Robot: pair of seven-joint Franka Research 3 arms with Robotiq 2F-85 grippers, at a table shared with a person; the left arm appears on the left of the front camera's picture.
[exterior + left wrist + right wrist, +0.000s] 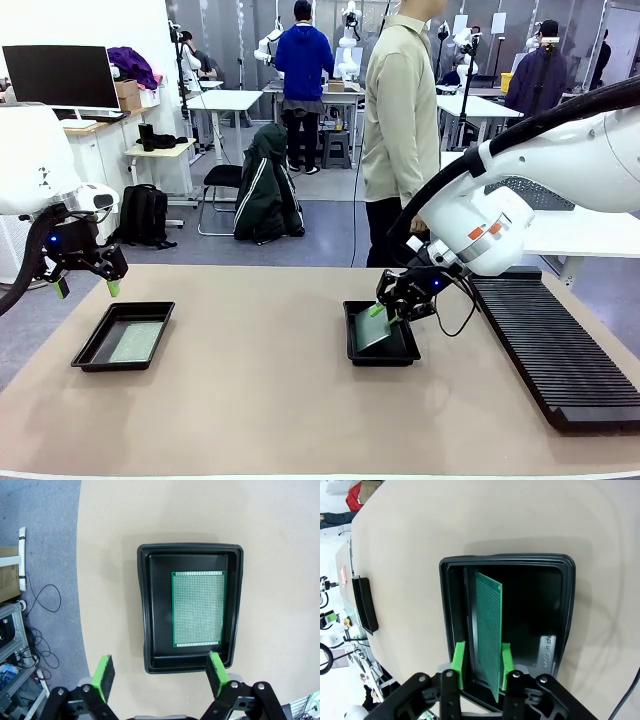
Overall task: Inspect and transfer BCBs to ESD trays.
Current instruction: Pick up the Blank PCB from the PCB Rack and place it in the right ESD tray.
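A green BCB [198, 608] lies flat in the left black ESD tray [92, 346], also seen from above as the tray [145, 605]. My left gripper [87, 288] hangs open above that tray, its green pads [103, 672] wide apart and nothing between them. My right gripper [385, 310] is opening around a second BCB [489, 630], still on edge and tilted over the right ESD tray [352, 350]. In the right wrist view the board's far end reaches down into that tray [560, 570]; whether it touches the floor I cannot tell.
A long ribbed black rack [545, 340] lies along the table's right side. A person [400, 120] stands at the far edge behind the right tray. Bare tabletop lies between the two trays and toward the near edge.
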